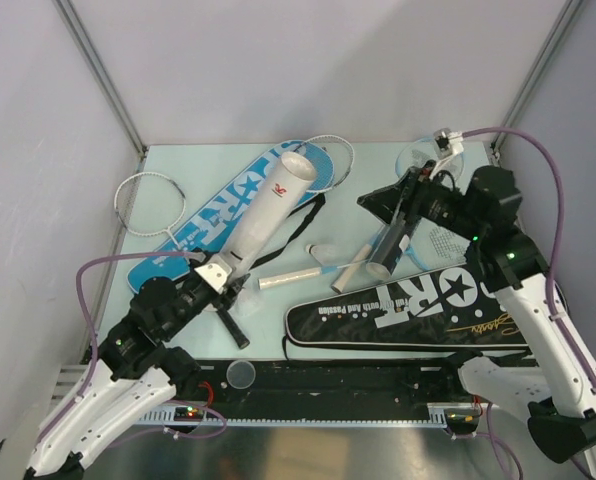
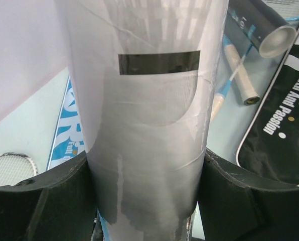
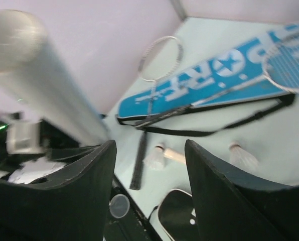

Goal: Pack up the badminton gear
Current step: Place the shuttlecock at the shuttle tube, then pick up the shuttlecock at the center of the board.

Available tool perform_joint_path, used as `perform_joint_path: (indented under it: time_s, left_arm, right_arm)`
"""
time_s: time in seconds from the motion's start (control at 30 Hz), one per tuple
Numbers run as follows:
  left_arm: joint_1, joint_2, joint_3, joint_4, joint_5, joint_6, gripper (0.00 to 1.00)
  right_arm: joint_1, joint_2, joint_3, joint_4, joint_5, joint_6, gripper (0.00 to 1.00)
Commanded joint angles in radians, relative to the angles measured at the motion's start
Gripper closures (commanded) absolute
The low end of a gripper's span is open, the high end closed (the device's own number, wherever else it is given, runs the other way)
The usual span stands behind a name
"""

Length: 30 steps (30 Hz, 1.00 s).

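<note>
1. A pale green tabletop [image 1: 213,165] sits between plain white walls, with metal posts rising at the far corners.
2. The left gripper [image 2: 145,168] pinches the near end of the white tube [image 1: 268,215], and both fingers press against its sides. The tube tilts up and away toward the far right, above the blue cover [image 1: 193,228].
3. The right gripper [image 3: 149,148] has its jaws spread with nothing between them. It hangs at the far right over the black tube [image 1: 386,250], which has its grey open end pointing near-left.
4. The blue cover lies flat on a diagonal from near left to far centre. Its black strap [image 1: 300,225] trails off to the right.
5. The black cover [image 1: 408,315] lies flat along the near right.
6. The head of a thin white racket [image 1: 150,205] rests on the table just left of the blue cover.
7. A white shuttlecock [image 1: 323,250] lies between the two covers, near a white racket grip [image 1: 286,281].
</note>
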Motion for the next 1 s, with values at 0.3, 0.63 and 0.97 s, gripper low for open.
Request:
perform_joint_path:
  time_s: [0.3,0.63,0.97]
  left_arm:
    - [0.004,-0.109,0.011,0.123,-0.173,-0.023,0.50]
    - [0.003,-0.116,0.002,0.128,-0.158,-0.030,0.49]
    - [0.003,-0.101,0.004,0.128,-0.147,-0.031,0.49]
  right_arm:
    - [0.237,0.303,-0.144,0.004,0.671,0.132,0.43]
    - [0.259,0.493,-0.401,0.413,0.658,0.441,0.49]
    - [0.264,0.702,-0.433,0.709,0.556,0.518,0.54]
